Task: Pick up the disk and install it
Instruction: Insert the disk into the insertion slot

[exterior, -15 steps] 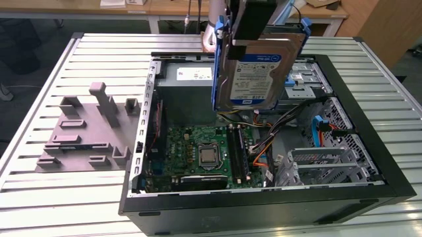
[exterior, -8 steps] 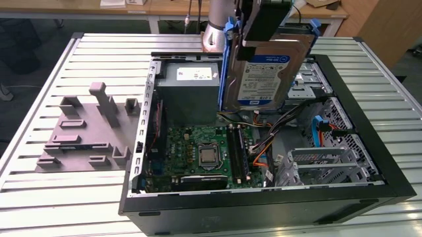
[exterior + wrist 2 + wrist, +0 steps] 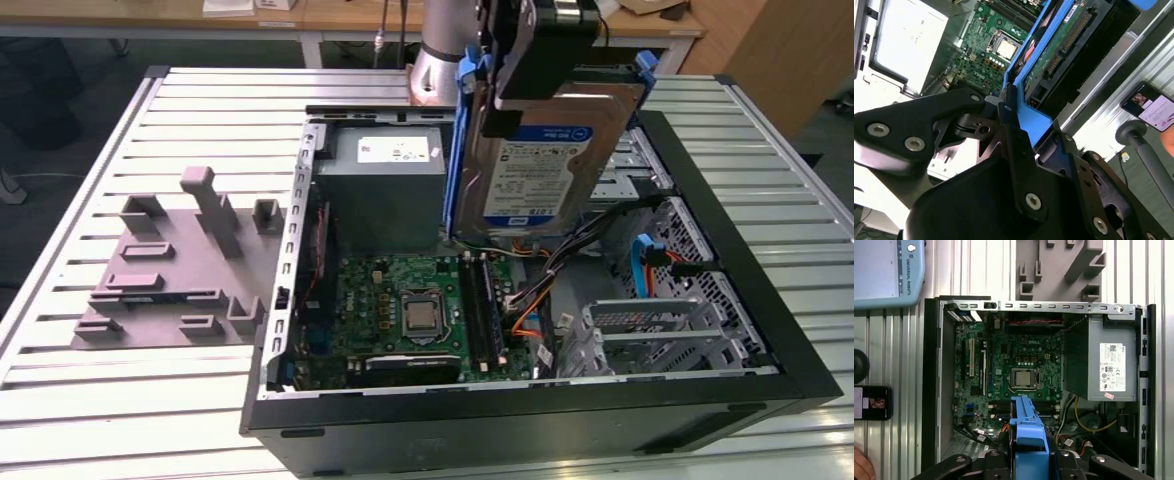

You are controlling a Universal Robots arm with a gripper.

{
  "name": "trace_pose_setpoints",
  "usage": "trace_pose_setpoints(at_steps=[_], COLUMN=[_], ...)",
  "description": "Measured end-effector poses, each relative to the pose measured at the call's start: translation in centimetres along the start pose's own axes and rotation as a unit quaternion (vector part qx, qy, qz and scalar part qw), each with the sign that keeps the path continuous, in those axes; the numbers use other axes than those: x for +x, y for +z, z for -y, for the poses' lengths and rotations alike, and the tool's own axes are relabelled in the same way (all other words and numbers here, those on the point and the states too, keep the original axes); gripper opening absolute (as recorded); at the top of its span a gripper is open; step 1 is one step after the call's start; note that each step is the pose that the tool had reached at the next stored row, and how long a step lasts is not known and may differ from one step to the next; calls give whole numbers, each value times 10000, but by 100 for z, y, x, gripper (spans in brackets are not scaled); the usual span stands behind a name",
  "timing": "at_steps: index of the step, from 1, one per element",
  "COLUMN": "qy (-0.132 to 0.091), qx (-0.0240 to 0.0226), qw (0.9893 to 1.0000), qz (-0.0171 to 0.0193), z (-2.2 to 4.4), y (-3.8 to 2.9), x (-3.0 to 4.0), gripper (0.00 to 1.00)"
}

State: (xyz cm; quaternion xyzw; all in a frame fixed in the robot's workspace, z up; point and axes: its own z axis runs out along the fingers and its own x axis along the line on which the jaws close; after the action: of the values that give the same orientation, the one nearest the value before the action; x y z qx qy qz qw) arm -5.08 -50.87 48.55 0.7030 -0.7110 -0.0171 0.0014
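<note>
Gripper (image 3: 514, 112) closed tight on the disk (image 3: 550, 165), pinching its blue frame. Disk hangs on edge directly beneath my fingers, long axis pointing down, just beside the power supply box (image 3: 387, 185).

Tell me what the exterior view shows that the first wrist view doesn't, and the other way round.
Exterior view: the disk upright over the open case, its labelled face showing. First wrist view: the disk's blue bracket edge-on, and a phone lying on the table beside the case. Both: the power supply, the motherboard and the grey fixture plate.
</note>
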Motion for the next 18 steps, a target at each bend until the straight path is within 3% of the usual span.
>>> trace_pose_setpoints(at_steps=[9,18], qy=[0,0], qx=[0,0], qw=[10000,10000], qz=[-2,-3], z=[4,48], y=[-2,2], x=[130,278], gripper=[36,36])
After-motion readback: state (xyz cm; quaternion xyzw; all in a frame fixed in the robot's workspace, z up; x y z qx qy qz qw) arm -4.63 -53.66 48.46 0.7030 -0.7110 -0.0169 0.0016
